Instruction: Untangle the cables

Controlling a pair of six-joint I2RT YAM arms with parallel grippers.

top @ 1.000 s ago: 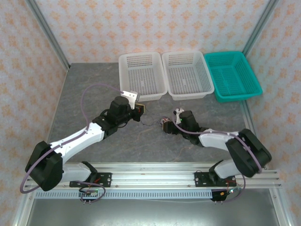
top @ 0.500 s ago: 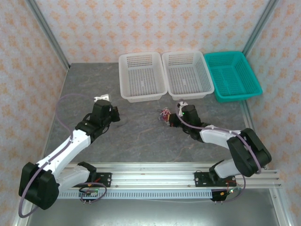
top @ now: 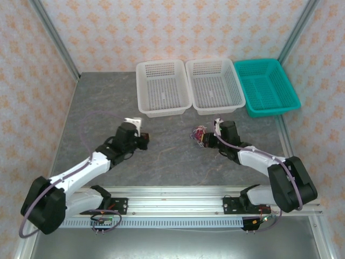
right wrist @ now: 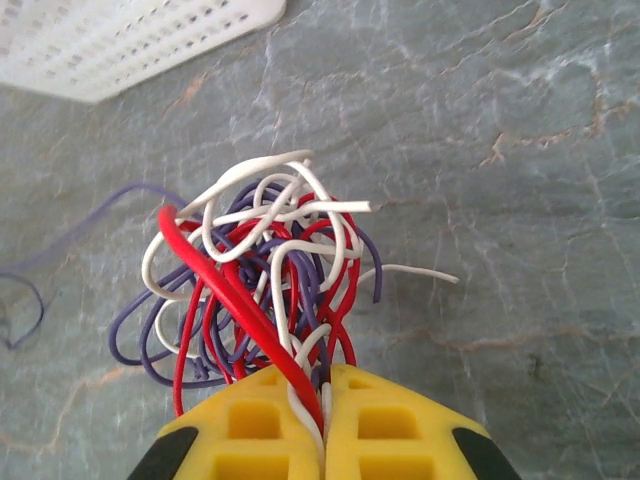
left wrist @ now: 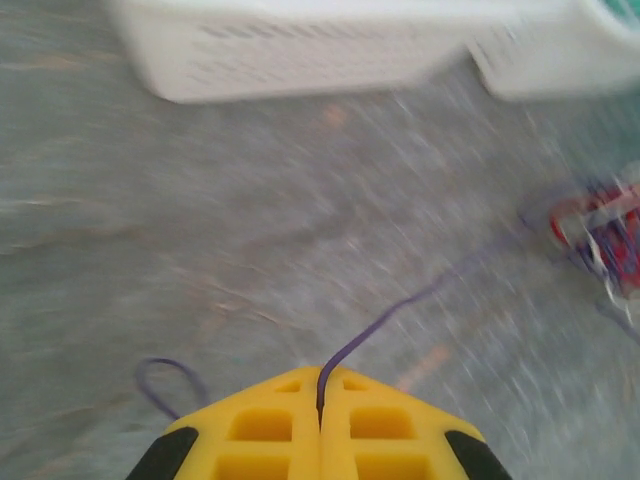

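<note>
The cables [right wrist: 260, 270] form a small knot of thin red, white and purple wires on the grey table, seen in the top view [top: 198, 134] just left of my right gripper [top: 205, 139]. That right gripper [right wrist: 322, 385] is shut on red and white strands at the knot's near side. My left gripper [top: 144, 141] lies to the knot's left, apart from it. In the blurred left wrist view my left gripper [left wrist: 320, 372] is shut on one purple cable [left wrist: 420, 295], which runs off towards the knot [left wrist: 600, 235] at the right edge.
Two white baskets [top: 161, 86] [top: 213, 83] and a teal basket [top: 267, 86] stand in a row at the back. A loose purple loop [left wrist: 165, 385] lies on the table left of my left fingers. Patterned walls close in the table on three sides.
The right gripper has shut on the knot and carried it a little right and towards the baskets. The left gripper swung away left with the purple cable, then came partly back.
</note>
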